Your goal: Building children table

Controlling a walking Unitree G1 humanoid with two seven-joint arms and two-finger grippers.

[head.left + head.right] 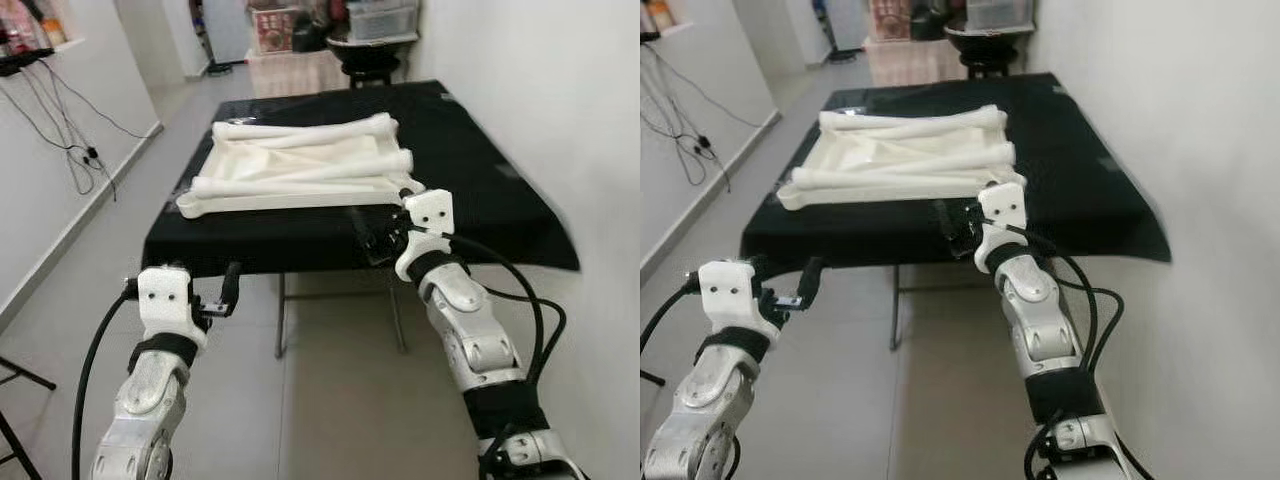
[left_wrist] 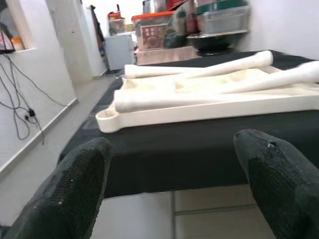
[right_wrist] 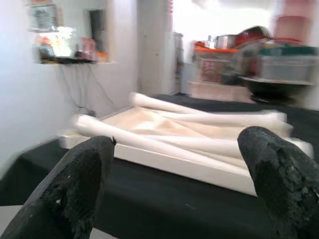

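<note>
A cream children's table top (image 1: 290,200) lies upside down on a black-covered table (image 1: 480,190), with several cream round legs (image 1: 300,130) lying loose across it. My right gripper (image 1: 378,238) is open, hovering over the black table's near edge just in front of the top's right corner. My left gripper (image 1: 228,290) is open too, held lower, above and in front of the table's near left edge. In the left wrist view the table top (image 2: 209,107) and legs (image 2: 199,69) lie ahead between the fingers (image 2: 75,189). The right wrist view shows the top (image 3: 184,162) close ahead.
A white wall (image 1: 560,100) runs close along the right. Cables (image 1: 70,150) hang on the left wall. Beyond the table stand a dark stool (image 1: 370,60) and stacked storage boxes (image 1: 380,20). Tiled floor (image 1: 330,400) lies under and in front of the table.
</note>
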